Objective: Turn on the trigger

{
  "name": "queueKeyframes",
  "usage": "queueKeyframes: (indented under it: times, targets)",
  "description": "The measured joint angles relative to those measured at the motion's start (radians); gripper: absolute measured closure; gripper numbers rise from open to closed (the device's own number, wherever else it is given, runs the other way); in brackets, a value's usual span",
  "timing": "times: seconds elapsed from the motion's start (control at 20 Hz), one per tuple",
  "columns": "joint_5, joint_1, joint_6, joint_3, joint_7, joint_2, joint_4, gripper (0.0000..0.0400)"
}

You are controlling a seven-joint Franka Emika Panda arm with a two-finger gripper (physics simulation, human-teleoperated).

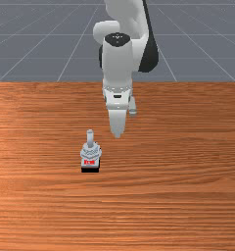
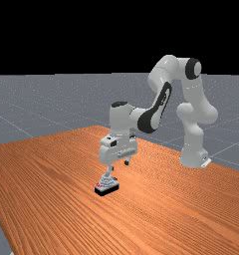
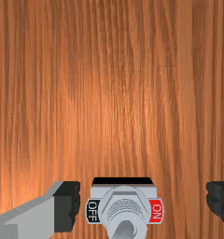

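Tool (image 2: 119, 165) near the ON–OFF switch (image 3: 127, 210)

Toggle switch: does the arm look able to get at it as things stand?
Probably yes: the claw is open and nothing visible blocks the way to the switch. It hangs toward the front view's right of it, so a sideways shift seems needed first.

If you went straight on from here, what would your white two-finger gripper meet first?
Probably the orange-brown wooden table, beside the grey switch with black base; my gripper points down, though depth is unclear.
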Motion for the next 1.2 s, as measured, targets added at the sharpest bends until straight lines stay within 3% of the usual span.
queueKeyframes:
  times: [0.05,0.1,0.15,0.25,0.5,1.15,1.2]
  targets:
    - [0.0,0.0,-0.074,0.0,0.0,-0.031,0.014,0.0157]
    - [0.0,0.0,-0.149,0.0,0.0,-0.074,0.043,0.0252]
    - [0.0,0.0,-0.22,0.0,0.0,-0.111,0.08,0.031]
    - [0.0,0.0,-0.365,0.0,0.0,-0.163,0.178,0.0367]
    - [0.0,0.0,-0.348,0.0,0.0,-0.192,0.171,0.0397]
    - [-0.004,-0.002,-0.352,-0.006,0.014,-0.187,0.173,0.04]
    - [-0.034,0.002,-0.352,-0.008,0.019,-0.187,0.173,0.04]
